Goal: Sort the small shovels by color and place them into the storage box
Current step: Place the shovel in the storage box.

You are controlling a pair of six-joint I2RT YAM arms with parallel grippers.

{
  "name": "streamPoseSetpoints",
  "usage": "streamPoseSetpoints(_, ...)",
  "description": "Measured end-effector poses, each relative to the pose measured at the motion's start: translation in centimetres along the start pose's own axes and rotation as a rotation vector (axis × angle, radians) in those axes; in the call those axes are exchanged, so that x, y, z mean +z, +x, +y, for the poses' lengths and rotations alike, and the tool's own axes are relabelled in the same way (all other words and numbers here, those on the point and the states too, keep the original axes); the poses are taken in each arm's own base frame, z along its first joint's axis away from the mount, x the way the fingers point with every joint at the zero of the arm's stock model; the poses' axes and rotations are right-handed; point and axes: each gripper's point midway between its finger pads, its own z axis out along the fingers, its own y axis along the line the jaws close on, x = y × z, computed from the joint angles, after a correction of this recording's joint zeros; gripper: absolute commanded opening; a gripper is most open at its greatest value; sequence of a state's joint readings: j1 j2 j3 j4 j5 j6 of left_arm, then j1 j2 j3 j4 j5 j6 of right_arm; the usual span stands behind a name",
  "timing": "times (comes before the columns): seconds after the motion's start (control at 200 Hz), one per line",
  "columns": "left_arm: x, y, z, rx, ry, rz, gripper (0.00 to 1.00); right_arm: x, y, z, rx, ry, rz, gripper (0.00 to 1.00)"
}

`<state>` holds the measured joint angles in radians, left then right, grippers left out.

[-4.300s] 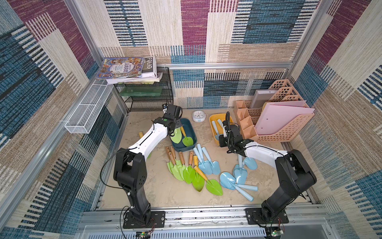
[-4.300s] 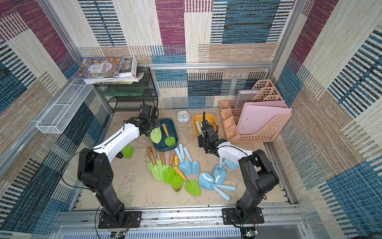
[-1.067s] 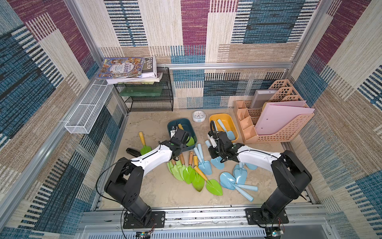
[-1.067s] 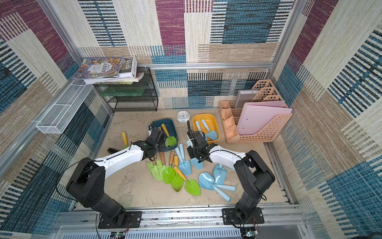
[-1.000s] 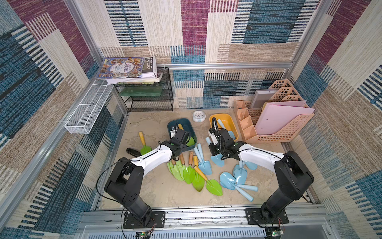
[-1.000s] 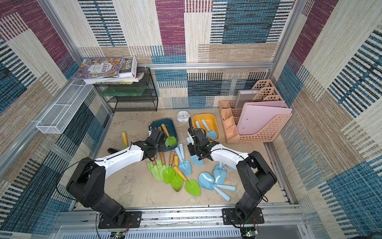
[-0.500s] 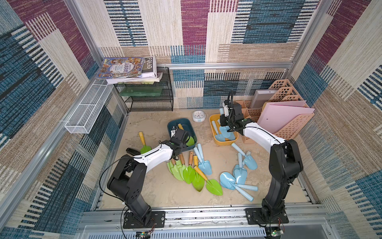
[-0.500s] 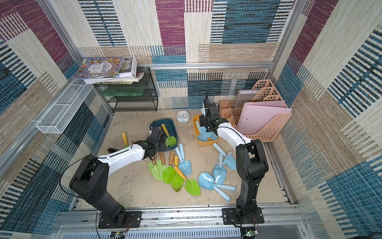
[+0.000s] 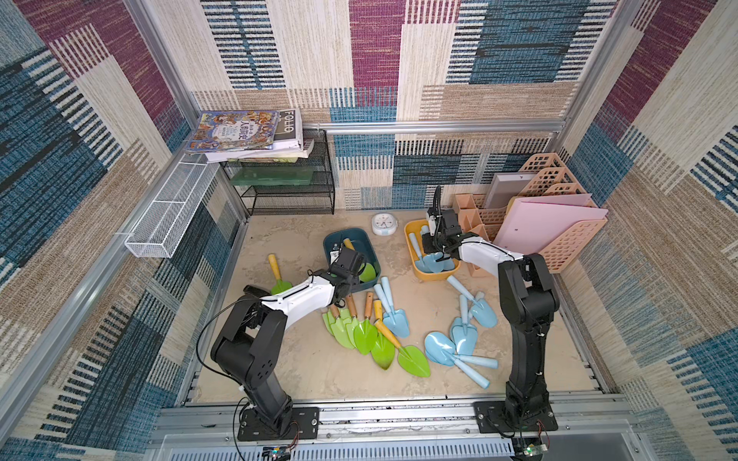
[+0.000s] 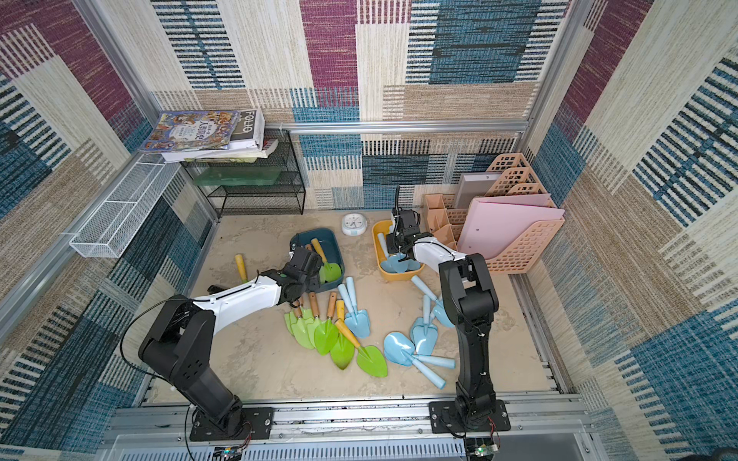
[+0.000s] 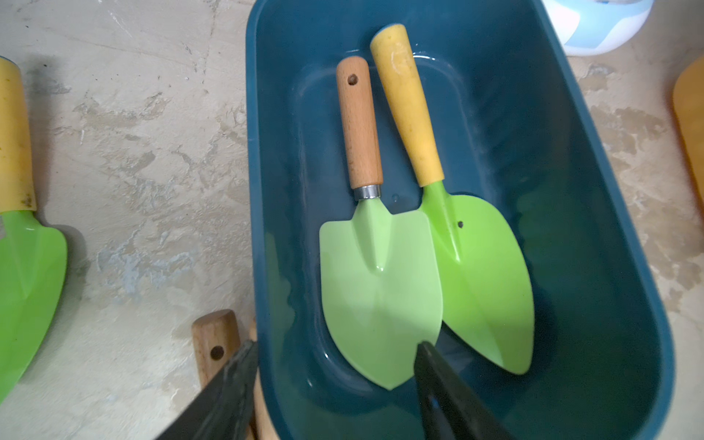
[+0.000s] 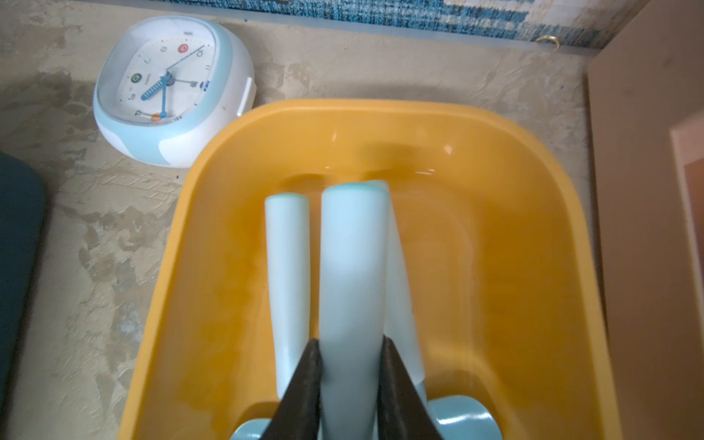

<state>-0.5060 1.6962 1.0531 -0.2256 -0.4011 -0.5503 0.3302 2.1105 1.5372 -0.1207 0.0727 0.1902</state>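
The right hand (image 12: 350, 358) is clenched on a pale blue shovel (image 12: 352, 266) low over the yellow box (image 12: 514, 228), handle lying lengthwise along two blues (image 12: 287, 266) inside, while the left hand (image 11: 335, 354) hangs released over the teal box (image 11: 571, 171), green shovels (image 9: 365, 331) on the bench (image 9: 303, 359) just beside it.

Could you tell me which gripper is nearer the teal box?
Left: the left gripper hangs open over the teal box; the right gripper grips a blue shovel over the yellow box.
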Motion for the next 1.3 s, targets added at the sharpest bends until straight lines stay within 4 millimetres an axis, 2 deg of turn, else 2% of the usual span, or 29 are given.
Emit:
streamPoseSetpoints(0.26, 0.3, 0.3, -0.1, 0.004, 0.001, 0.011, 0.66, 1.9, 0.3, 0.4, 0.0, -0.013, 0.014, 0.18)
streamPoseSetpoints(0.466, 0.2, 0.3, -0.1, 0.006, -0.001, 0.016, 0.67, 2.0, 0.2, 0.6, 0.004, -0.024, 0.014, 0.34)
streamPoseSetpoints(0.586, -0.2, 0.1, 0.0, 0.003, 0.0, 0.013, 0.68, 0.4, 0.1, 0.5, 0.021, -0.025, 0.003, 0.38)
streamPoseSetpoints(0.706, -1.0, 0.2, 0.5, -0.012, 0.0, 0.008, 0.69, -2.2, -0.7, 0.3, 0.04, -0.029, -0.046, 0.39)
streamPoseSetpoints(0.816, -1.7, 0.8, 1.3, -0.017, -0.006, 0.015, 0.69, -4.8, -0.4, 0.2, 0.063, -0.028, -0.075, 0.38)
streamPoseSetpoints(0.886, -2.1, 1.5, 2.1, -0.028, -0.018, 0.023, 0.69, -6.5, 0.5, 0.5, 0.071, -0.025, -0.088, 0.38)
streamPoseSetpoints(0.997, -2.6, 2.5, 3.5, -0.055, -0.047, 0.029, 0.68, -8.2, 2.8, 2.4, 0.058, -0.054, -0.081, 0.38)
streamPoseSetpoints(1.102, -3.0, 3.1, 4.6, -0.073, -0.073, 0.024, 0.67, -8.9, 5.1, 3.9, 0.028, -0.056, -0.056, 0.37)
streamPoseSetpoints(1.187, -3.2, 3.5, 5.1, -0.083, -0.08, 0.028, 0.65, -9.2, 6.1, 4.8, 0.006, -0.056, -0.046, 0.37)
streamPoseSetpoints(1.302, -3.1, 4.4, 5.5, -0.092, -0.086, 0.042, 0.65, -9.5, 7.0, 4.6, -0.002, -0.036, -0.04, 0.36)
